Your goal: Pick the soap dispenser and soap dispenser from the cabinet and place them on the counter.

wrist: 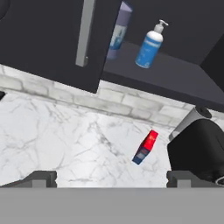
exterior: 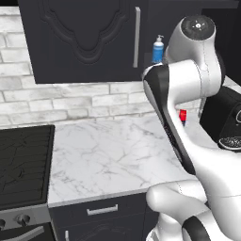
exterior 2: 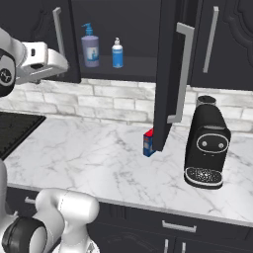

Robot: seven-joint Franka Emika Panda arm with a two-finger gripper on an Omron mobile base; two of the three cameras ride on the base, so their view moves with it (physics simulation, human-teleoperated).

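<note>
**Two soap bottles on the cabinet shelf, fingers spread and empty**

The small bright-blue pump bottle with a white pump stands upright on the open shelf of the dark charcoal wall cabinet. Just beside it stands the larger greyish-purple pump bottle with a blue pump, also upright; the two are near but do not touch. Both look like stiff, smooth plastic, probably light, and a little slippery. I think the best place to hold them is the round body below the pump, because the thin pump neck can turn or slip. They are tall and narrow, so a push from the side may tip them.

The gripper has its fingers spread wide apart, and they hold and touch nothing. It hangs over the white marble counter with grey veins, well apart from the shelf. On the counter stand a slim red-topped blue box and a black coffee machine.
</note>
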